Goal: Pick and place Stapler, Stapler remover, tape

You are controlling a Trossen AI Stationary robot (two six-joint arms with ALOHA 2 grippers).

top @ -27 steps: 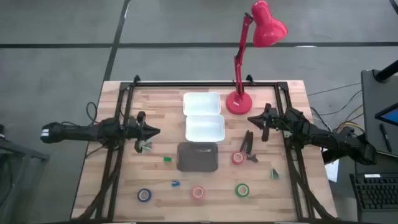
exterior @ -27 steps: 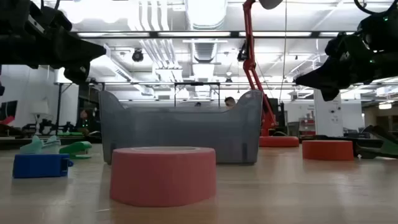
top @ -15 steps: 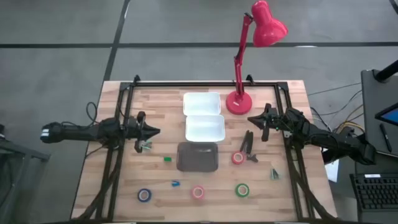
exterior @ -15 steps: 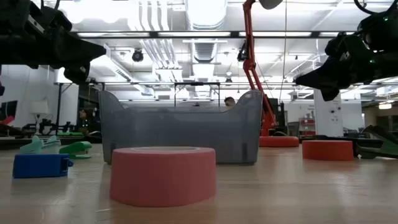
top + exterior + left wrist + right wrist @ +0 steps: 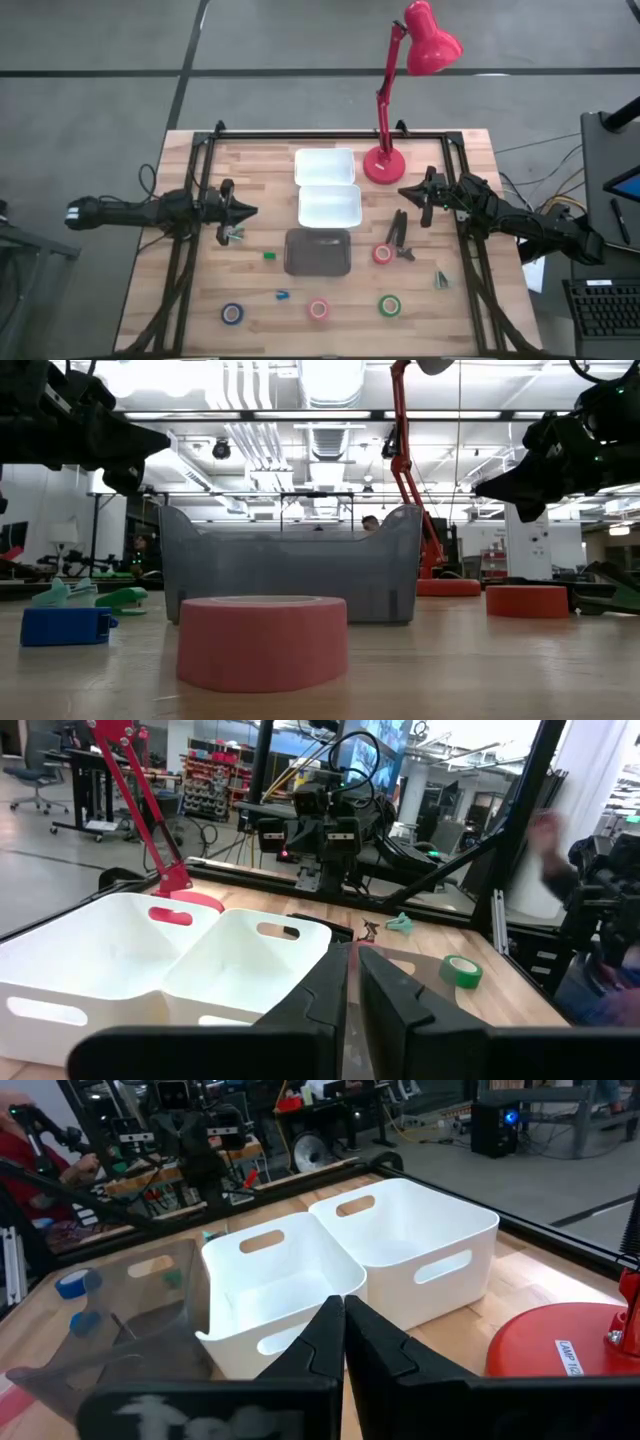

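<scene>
Claws hang idle above the counter (image 5: 250, 170), the left claw (image 5: 250, 211) nearly closed and the right claw (image 5: 404, 190) pressed together, both empty. We judge nothing picked yet: the stapler (image 5: 396, 229) lies beside the red tape (image 5: 383, 254), awaiting a reach. Lettering on the lamp base (image 5: 570, 1355) is partly readable: "LAMP".

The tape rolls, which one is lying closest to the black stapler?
The red tape roll. It lies right beside the stapler, right of the grey bin; the blue, pink and green rolls sit along the table's near edge.
</scene>
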